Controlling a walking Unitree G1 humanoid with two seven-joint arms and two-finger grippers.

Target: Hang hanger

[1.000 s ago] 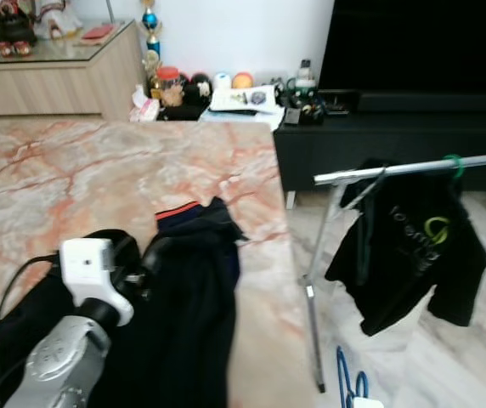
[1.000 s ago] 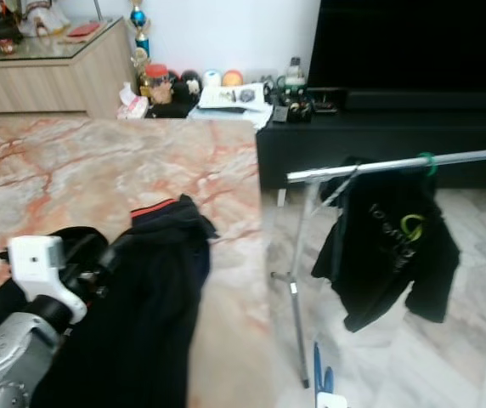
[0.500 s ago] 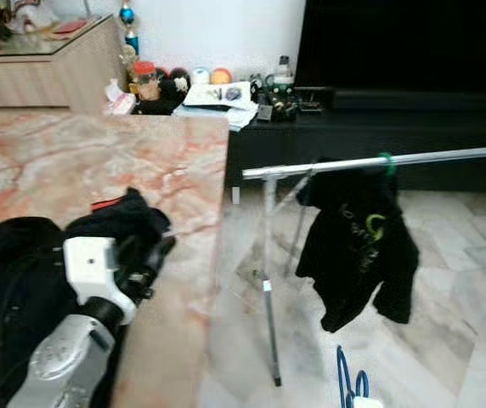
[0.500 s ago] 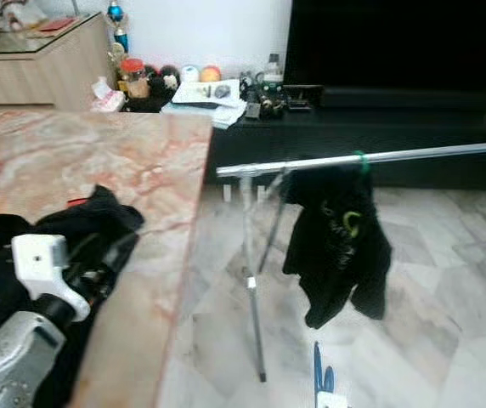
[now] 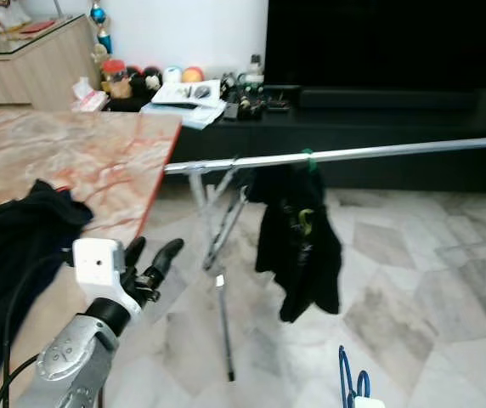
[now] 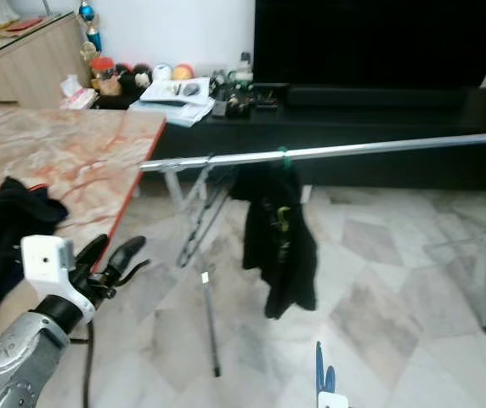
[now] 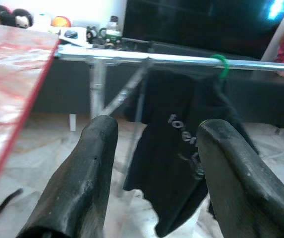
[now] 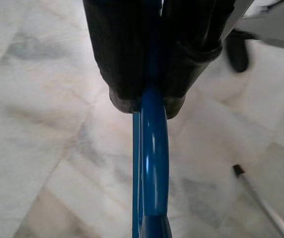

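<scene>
To the left of the silver clothes rail [image 5: 345,154], dark clothing [image 5: 9,255] lies heaped on the marble worktop [image 5: 64,153], which reaches as far as the rail's near end. Beside that heap the left tool [image 5: 151,257] is raised on its silver arm, fingers [image 7: 90,173] spread apart with nothing between them, aimed across the worktop's edge toward the rail; its wrist camera looks straight at the rail's upright post and the garment beyond. A black T-shirt [image 5: 296,246] hangs from the rail by a green hook [image 5: 308,155], a little way along from the post and above the pale marble floor [image 5: 413,280]. Behind the rail, a low black TV cabinet [image 5: 379,127] carries small clutter at its left end. Below the rail and right of its post, near the bottom edge of the head view, the blue hanger [image 5: 349,382] shows as a thin loop well above the floor. The right tool [image 8: 149,101] is clamped on this hanger [image 8: 154,163], both fingers pressed against the blue bar, which runs out past the fingertips over the floor tiles.
</scene>
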